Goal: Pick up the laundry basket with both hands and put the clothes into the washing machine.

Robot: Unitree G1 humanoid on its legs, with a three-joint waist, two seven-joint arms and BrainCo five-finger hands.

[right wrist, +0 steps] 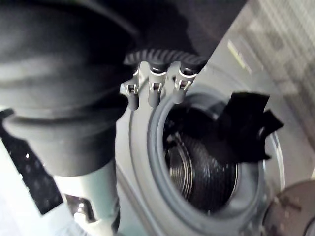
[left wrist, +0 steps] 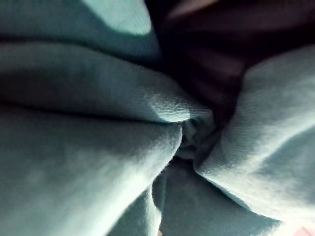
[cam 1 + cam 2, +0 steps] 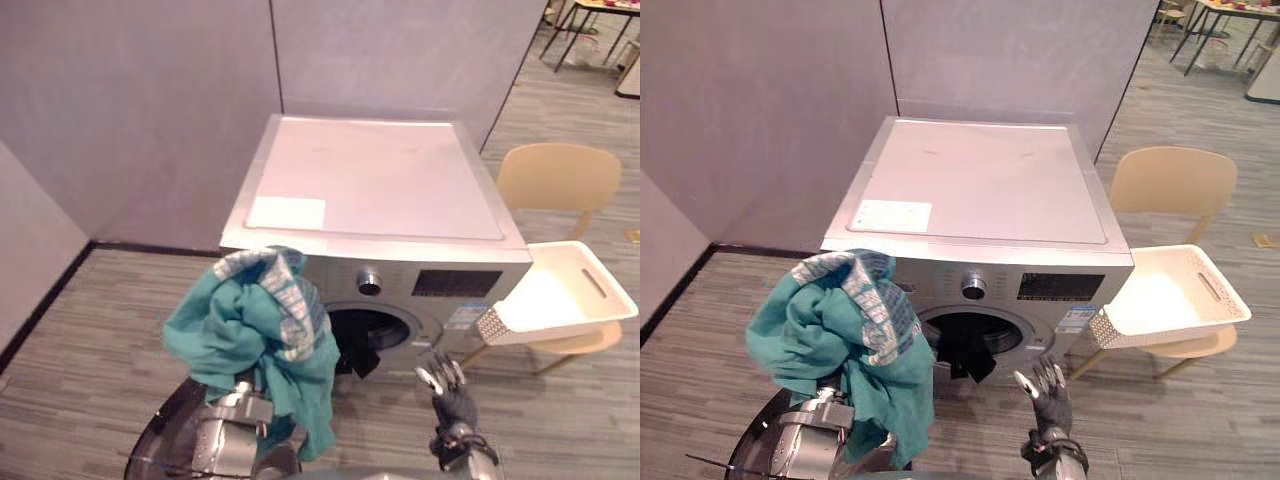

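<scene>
Left eye view: the washing machine (image 3: 380, 190) stands against grey partitions (image 3: 140, 110), its round door (image 3: 165, 432) swung open at lower left. A teal garment (image 3: 250, 320) hangs bunched in front of the machine, left of the drum (image 3: 385, 330) opening. The left hand is closed on it, holding it up. A black cloth (image 3: 362, 355) droops over the drum's lip. The right hand (image 3: 447, 388) is raised just right of the opening, fingers (image 3: 440, 375) spread and released, holding nothing. The white laundry basket (image 3: 610, 300) sits on a beige chair (image 3: 558, 175), apart from both hands.

Left wrist view: folds of the teal garment, close up.

Right wrist view: loose fingers before the drum, with the black cloth over its rim.
</scene>
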